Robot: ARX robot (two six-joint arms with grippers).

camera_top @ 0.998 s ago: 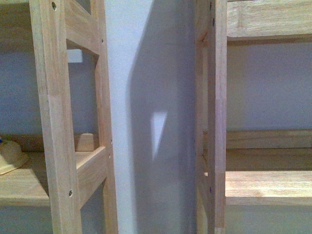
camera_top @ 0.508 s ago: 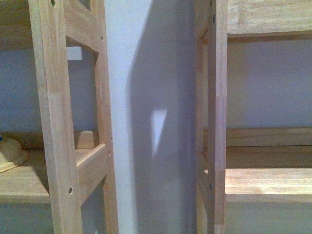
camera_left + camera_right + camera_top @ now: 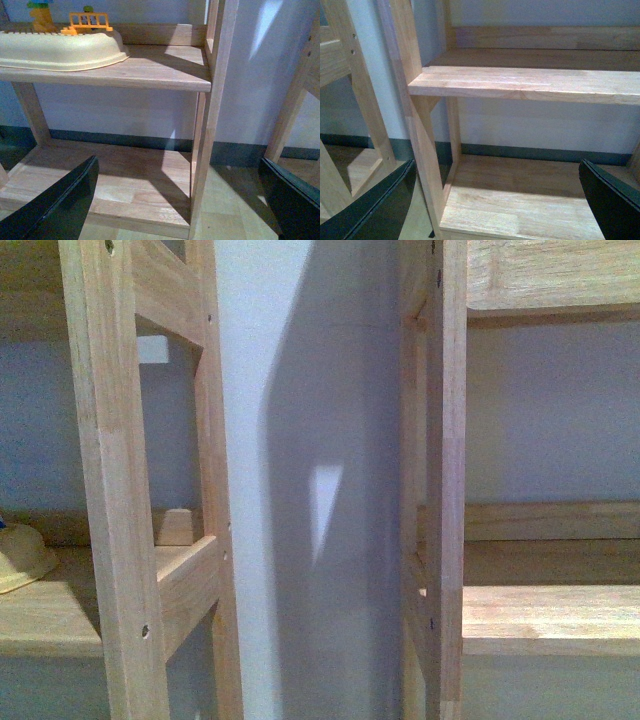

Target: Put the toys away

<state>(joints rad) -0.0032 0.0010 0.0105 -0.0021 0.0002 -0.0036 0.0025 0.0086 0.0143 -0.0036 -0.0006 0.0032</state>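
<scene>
Oddly, no plush toy shows; both grippers [image 3: 177, 200] [image 3: 497, 200] hang spread wide and empty, facing the wooden shelves [image 3: 520, 620], probably searching, beside a cream tray [image 3: 60, 50].

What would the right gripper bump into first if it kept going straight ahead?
Probably the bottom shelf board of the wooden shelf unit, which lies between its open jaws in the right wrist view. Depth is hard to judge.

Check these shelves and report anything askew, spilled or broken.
Nothing stands out. The cream tray sits flat on the left shelf, with an orange toy fence upright on top of it. The right shelf looks level and undamaged. Both pincers, left and right, are open and hold nothing.
</scene>
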